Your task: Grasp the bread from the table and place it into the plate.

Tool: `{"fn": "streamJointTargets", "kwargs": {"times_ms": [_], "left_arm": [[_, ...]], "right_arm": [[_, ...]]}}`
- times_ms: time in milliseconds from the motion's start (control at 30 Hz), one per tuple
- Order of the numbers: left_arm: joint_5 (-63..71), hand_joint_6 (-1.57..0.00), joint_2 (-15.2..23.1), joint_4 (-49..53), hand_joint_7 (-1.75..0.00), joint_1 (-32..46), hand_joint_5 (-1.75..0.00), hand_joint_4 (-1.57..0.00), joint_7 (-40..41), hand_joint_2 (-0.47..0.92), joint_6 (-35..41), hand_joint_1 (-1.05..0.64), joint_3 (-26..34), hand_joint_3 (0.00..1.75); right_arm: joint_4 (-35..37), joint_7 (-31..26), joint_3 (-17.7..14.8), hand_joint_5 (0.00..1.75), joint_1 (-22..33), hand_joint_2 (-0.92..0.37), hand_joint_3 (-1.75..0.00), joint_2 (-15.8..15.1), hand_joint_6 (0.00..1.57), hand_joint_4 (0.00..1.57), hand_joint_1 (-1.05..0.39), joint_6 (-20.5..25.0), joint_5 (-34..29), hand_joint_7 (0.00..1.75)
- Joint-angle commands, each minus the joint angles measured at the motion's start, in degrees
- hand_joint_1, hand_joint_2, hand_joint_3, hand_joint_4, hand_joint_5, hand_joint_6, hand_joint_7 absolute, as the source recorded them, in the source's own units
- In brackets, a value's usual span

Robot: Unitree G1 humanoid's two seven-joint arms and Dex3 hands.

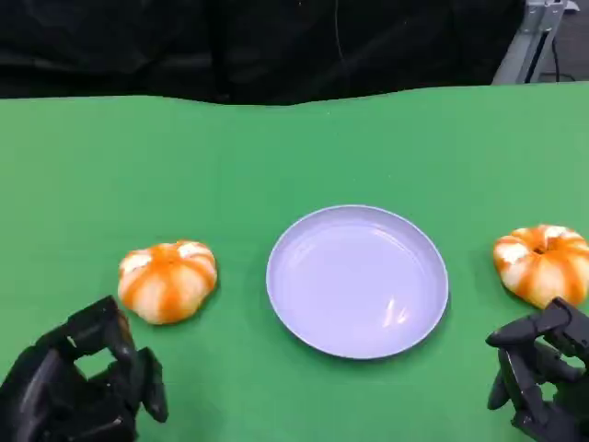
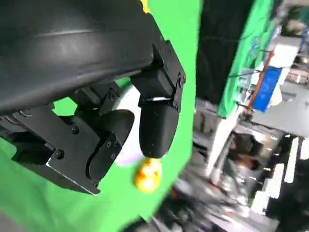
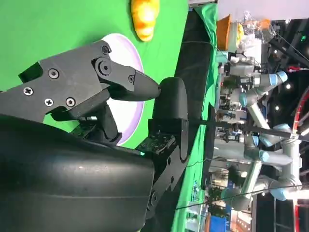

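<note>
Listing stock on the green cloth table [image 1: 294, 147]: one round pale lilac plastic plate [image 1: 357, 280] at centre, bare; one orange-and-white pumpkin-shaped bread roll [image 1: 167, 280] just beyond my left hand [image 1: 78, 387], a second like roll [image 1: 543, 264] just beyond my right hand [image 1: 543, 373]. Both hands hold nothing, fingers loosely curled and apart. Recommended handling, in my judgement: spread the left hand wider, come over the near roll from above, close gently on its sides to avoid crushing, then carry it across to the plate.

Two orange-and-white striped breads, one [image 1: 167, 281] left and one [image 1: 544, 264] right, flank a pale lavender plate [image 1: 357, 280] on the bright green counter [image 1: 276, 157], near two black hands [image 1: 87, 382] [image 1: 543, 373].
</note>
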Motion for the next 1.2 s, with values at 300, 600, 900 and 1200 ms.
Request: {"fn": "streamJointTargets", "kwargs": {"times_ms": [300, 600, 900, 1200], "left_arm": [[35.3, -0.61, 6.91, -0.38, -0.05, -4.44, -0.27, -0.47, 7.62, 0.92, -28.19, -0.65, -4.01, 0.31], [65.75, -0.63, 13.1, 3.74, -0.01, -14.97, -0.12, -0.52, 23.37, 0.92, -30.7, -0.75, -7.39, 0.05], [80.43, -0.52, 19.94, 12.2, 0.0, -23.92, -0.03, -0.44, 22.24, 0.91, -23.12, -0.84, -15.83, 0.01], [81.0, -0.46, 21.35, 17.85, 0.0, -27.83, 0.0, -0.4, 16.14, 0.92, -15.83, -0.97, -21.67, 0.01]], "right_arm": [[1.35, -0.35, -0.87, 1.63, -1.41, -0.74, -0.81, -0.9, 0.81, 0.89, -0.15, -0.64, -0.44, 1.39], [1.2, -0.46, -1.03, 1.63, -1.12, -0.72, -0.85, -1.04, 0.8, 0.87, -0.17, -0.4, -1.09, 1.4], [-0.4, -0.7, -0.48, 1.65, -0.36, -0.73, -0.82, -0.46, 0.8, 0.88, -0.16, 0.11, -0.92, 1.41], [-0.94, -1.05, -0.24, 1.64, -0.11, -0.73, -0.83, -0.49, 0.8, 0.89, -0.15, 0.6, -0.95, 1.4]]}}
